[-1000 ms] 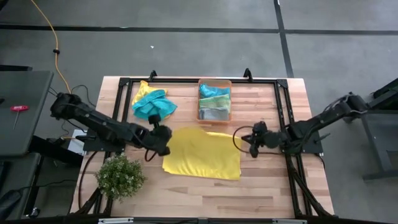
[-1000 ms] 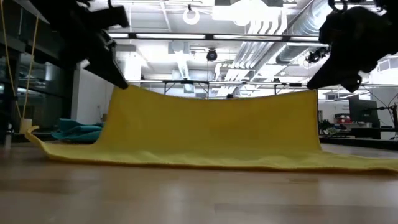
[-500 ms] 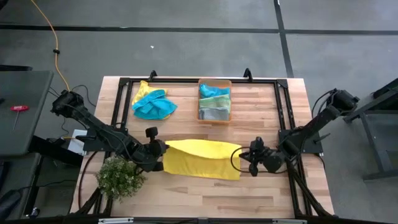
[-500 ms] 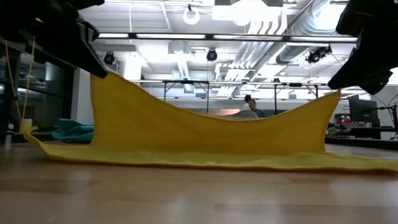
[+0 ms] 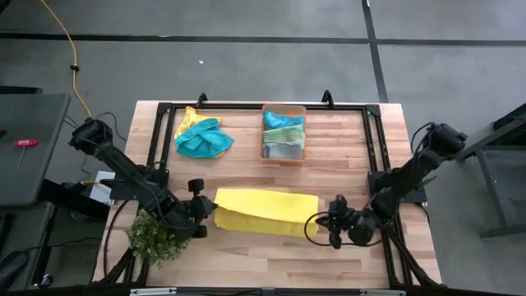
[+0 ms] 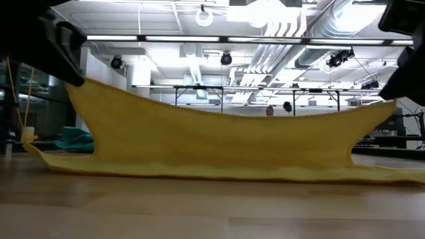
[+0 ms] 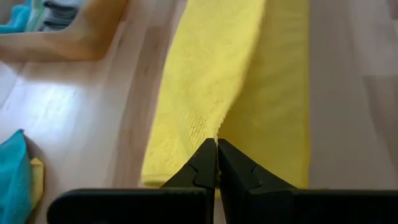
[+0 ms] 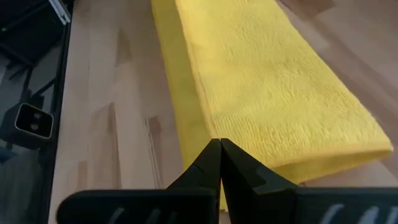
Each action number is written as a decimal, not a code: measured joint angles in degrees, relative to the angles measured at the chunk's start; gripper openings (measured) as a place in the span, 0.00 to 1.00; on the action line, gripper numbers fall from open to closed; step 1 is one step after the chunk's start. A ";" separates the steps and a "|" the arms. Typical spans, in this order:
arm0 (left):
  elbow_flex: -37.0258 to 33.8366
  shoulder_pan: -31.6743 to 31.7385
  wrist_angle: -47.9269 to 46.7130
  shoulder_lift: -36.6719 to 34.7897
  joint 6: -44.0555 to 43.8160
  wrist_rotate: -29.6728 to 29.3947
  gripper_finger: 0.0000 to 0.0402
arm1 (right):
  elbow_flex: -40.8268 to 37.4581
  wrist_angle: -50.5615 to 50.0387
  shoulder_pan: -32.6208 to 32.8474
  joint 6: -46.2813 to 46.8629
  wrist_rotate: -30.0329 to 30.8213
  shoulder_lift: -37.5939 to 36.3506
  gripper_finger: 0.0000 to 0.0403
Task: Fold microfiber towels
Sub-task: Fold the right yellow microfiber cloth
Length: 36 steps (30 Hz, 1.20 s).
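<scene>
From the high view I read the yellow towel (image 5: 265,212) as a long doubled strip lying across the near-centre of the table (image 5: 345,148), with one arm at each short end. My left hand (image 5: 200,219) sits at the strip's left end, just beside the small bushy plant (image 5: 156,237). Its fingers (image 7: 205,168) are pinched together on the upper layer's edge at that corner. My right hand (image 5: 335,228) sits at the strip's right end, near the table's front-right frame rail, clenched on the matching corner; the right wrist view shows its fingers (image 8: 208,163) meeting on the cloth's edge.

In the low view the yellow towel's (image 6: 219,146) upper layer is raised off the table at both ends and sags in the middle, while its lower layer lies flat on the wood.

At the table's far side, a crumpled teal towel (image 5: 203,138) lies on a second yellow cloth (image 5: 188,117). Beside them to the right, the orange bin (image 5: 283,108) holds folded towels (image 5: 283,136) in teal, green and grey.
</scene>
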 joint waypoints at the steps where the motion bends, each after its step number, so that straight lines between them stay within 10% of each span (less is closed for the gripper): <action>1: 0.00 -0.57 -0.12 0.04 0.02 0.00 0.00 | 0.00 -0.03 0.41 0.59 0.24 0.38 0.00; 36: 0.04 -2.87 9.92 11.01 4.82 10.09 0.00 | 0.02 1.82 1.01 4.04 -3.87 5.60 0.00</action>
